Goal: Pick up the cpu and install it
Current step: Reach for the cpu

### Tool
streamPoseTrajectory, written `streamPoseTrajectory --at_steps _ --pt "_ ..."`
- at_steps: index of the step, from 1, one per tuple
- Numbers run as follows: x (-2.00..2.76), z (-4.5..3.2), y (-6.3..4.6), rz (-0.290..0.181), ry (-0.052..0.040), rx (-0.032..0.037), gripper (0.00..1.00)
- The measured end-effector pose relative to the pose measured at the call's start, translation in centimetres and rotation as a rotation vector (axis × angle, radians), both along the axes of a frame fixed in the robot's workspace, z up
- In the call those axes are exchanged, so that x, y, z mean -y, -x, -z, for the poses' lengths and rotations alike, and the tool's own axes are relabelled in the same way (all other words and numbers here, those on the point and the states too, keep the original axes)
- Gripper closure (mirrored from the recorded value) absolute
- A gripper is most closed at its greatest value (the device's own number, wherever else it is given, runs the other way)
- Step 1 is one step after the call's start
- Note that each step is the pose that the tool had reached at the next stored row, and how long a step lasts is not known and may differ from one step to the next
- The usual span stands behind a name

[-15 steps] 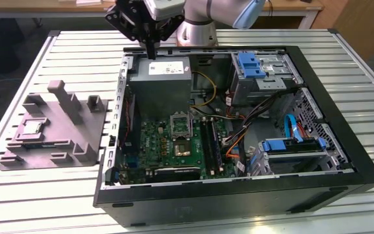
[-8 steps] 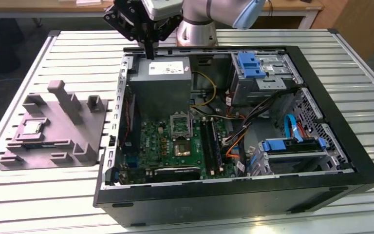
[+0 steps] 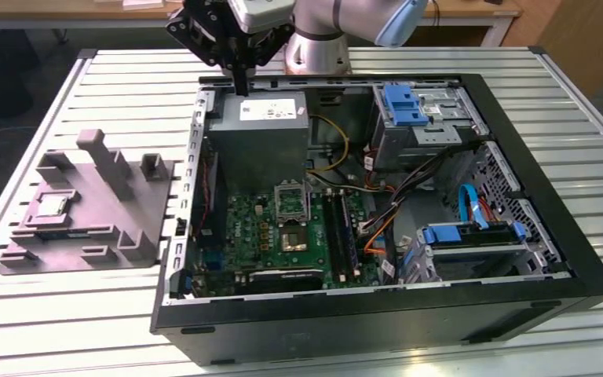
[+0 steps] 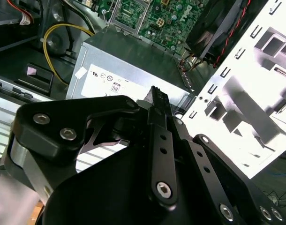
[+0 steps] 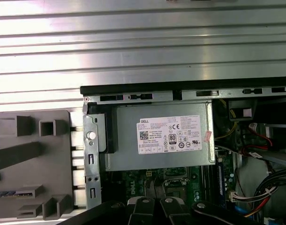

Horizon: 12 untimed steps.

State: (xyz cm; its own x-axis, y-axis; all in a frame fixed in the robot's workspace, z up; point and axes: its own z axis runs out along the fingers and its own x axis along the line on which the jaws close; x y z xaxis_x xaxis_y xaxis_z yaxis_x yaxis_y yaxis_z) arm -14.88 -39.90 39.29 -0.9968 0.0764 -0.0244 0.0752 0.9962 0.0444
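Note:
The cpu (image 3: 50, 206), a small silvery square chip, lies in a recess of the grey holder block (image 3: 92, 236) on the table, at the exterior view's left of the open computer case (image 3: 385, 314). My gripper (image 3: 241, 88) hangs far from it, over the back edge of the case above the grey power-supply box (image 3: 260, 137), its fingers pressed together with nothing between them. In the second wrist view the fingers (image 4: 157, 105) form one dark bar. On the green board (image 3: 270, 236) the black socket frame (image 3: 291, 201) stands open.
The power-supply box (image 5: 159, 140) fills the case's back corner. A dark memory stick (image 3: 341, 228) stands beside the socket. Drive cages with blue tabs (image 3: 404, 106) and loose cables (image 3: 427, 188) crowd the case's other half. The slatted metal table (image 3: 71, 330) surrounds everything.

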Motion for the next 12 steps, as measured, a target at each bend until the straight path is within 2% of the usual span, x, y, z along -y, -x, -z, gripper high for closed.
streamPoseTrajectory --at_steps 12 --pt "0.00 0.08 0.19 0.000 -0.0001 0.0001 0.89"
